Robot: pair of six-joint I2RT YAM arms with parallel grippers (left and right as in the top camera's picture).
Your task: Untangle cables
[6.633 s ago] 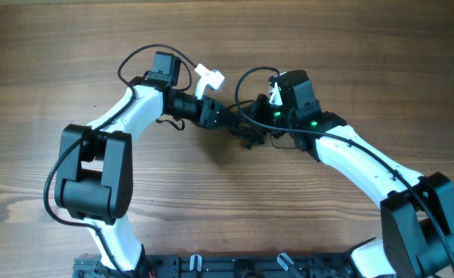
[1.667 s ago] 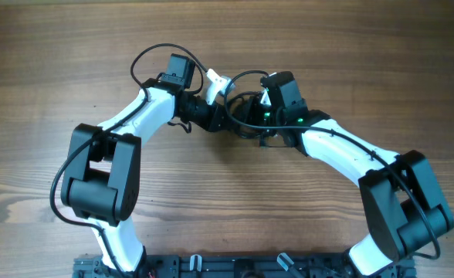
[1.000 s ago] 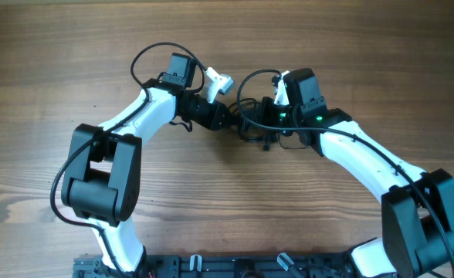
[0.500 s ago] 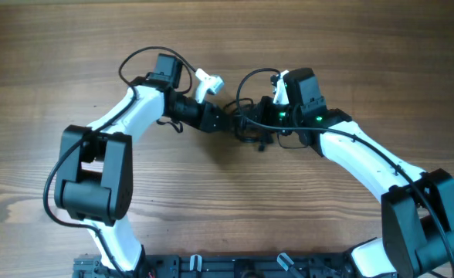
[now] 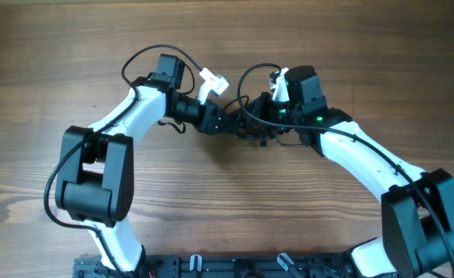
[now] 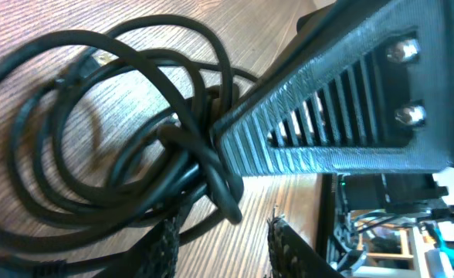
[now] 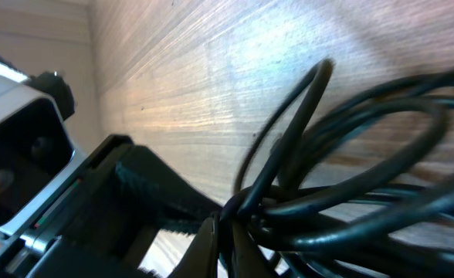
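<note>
The cables (image 5: 252, 133) are a small black knot of cords held up above the wooden table between my two grippers. In the left wrist view the cables (image 6: 96, 154) lie in loose loops, bunched at one knot. My left gripper (image 6: 227, 251) is open beside that knot, with bare table between its fingers; it also shows in the overhead view (image 5: 227, 123). My right gripper (image 7: 221, 249) is shut on a cord of the cables (image 7: 350, 208) at the knot. Its ribbed finger (image 6: 327, 100) reaches into the bundle from the right. In the overhead view my right gripper (image 5: 255, 123) meets the left one over the knot.
The wooden table (image 5: 227, 208) stretches all round the knot. Thicker black wires (image 5: 142, 58) loop off the left arm and another (image 5: 246, 76) off the right arm. A dark rail (image 5: 235, 266) runs along the front edge.
My left arm swung left from a second ago, then eased right toward the knot. My right gripper stayed on the bundle and shifted slightly.
</note>
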